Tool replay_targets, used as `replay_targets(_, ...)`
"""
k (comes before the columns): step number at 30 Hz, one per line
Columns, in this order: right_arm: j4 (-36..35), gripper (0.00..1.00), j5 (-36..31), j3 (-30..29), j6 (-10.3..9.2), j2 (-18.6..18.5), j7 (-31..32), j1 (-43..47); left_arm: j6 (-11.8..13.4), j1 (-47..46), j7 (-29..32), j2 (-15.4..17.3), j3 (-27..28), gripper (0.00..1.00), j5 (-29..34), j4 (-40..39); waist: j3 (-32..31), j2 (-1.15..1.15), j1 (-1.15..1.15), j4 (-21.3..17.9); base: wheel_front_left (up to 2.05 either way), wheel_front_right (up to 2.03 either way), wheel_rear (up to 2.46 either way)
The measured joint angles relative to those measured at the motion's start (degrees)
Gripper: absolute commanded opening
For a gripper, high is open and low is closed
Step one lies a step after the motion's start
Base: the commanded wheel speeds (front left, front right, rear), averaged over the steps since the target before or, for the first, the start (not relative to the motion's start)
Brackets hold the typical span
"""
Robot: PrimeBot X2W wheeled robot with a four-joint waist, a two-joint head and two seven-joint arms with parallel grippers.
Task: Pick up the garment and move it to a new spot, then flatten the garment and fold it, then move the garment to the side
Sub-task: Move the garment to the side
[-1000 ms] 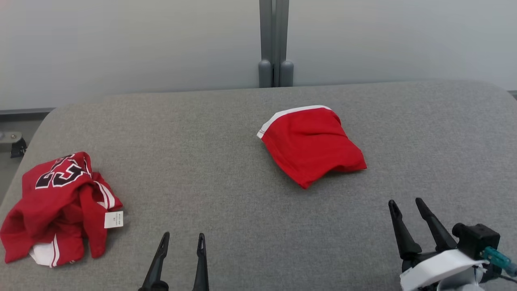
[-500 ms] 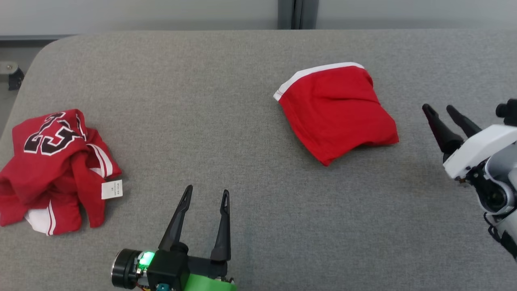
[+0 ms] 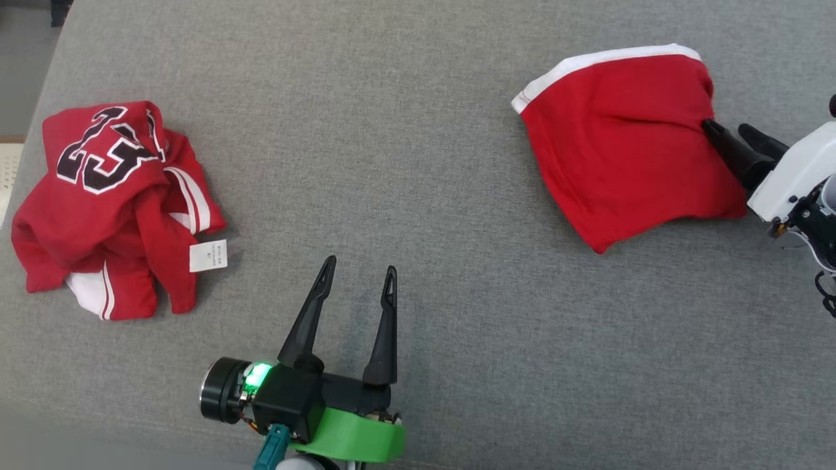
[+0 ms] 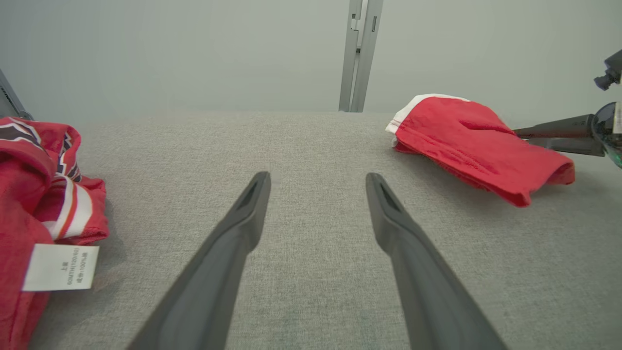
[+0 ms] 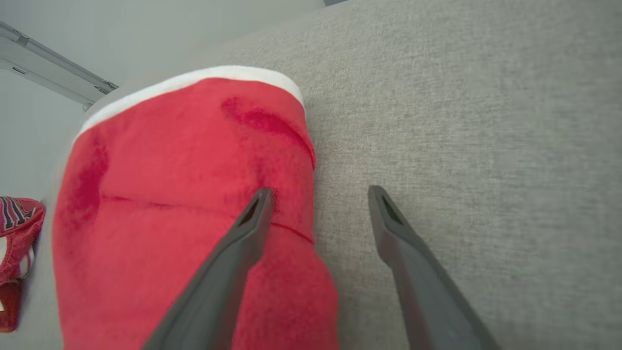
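Grey table (image 3: pixel 418 130), folded red garment (image 3: pixel 620 150), right tool (image 3: pixel 726 127) spread straddling its edge, left tool (image 3: pixel 361 264) spread, crumpled jersey (image 3: pixel 111 196) apart

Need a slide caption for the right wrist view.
Open right tool at the edge of the folded red garment with white trim on the grey fabric surface.

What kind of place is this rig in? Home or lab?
Probably a lab or test cell, not a home: a large grey fabric-covered table, a bare pale wall with a metal post behind it, and two red pieces laid out, a folded garment and a crumpled jersey.
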Motion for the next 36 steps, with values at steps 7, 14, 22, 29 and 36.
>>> replay_targets(7,-1.56,0.0,3.01,4.2,0.01,-0.92,0.65,-1.3,0.73,-1.17,0.0,0.0,-0.23,1.0,-0.42,0.53,3.23,0.0,0.0,2.18,0.0,0.0,0.0)
replay_targets(14,-4.36,0.0,4.56,7.03,0.1,-4.63,-4.66,0.24,0.29,-1.41,0.0,-0.01,1.57,1.0,1.81,0.22,3.73,0.0,0.0,-0.5,0.0,0.0,0.0)
replay_targets(22,-5.13,0.0,4.07,8.09,0.05,-10.84,-11.54,0.9,-2.54,-2.36,0.01,0.96,3.93,1.0,6.06,-0.66,4.36,0.0,0.0,-8.26,0.0,0.0,0.0)
replay_targets(29,1.03,0.0,1.2,6.93,0.05,-14.21,-19.94,-0.34,-4.27,-4.28,0.0,3.43,4.21,1.0,8.37,-2.53,6.73,0.0,0.0,-15.23,0.0,0.0,0.0)
replay_targets(36,9.0,0.0,-3.32,6.53,0.03,-13.7,-24.55,-5.87,-4.9,-5.88,0.01,5.68,4.42,1.0,9.82,-4.69,10.99,0.0,0.0,-19.11,0.0,0.0,0.0)
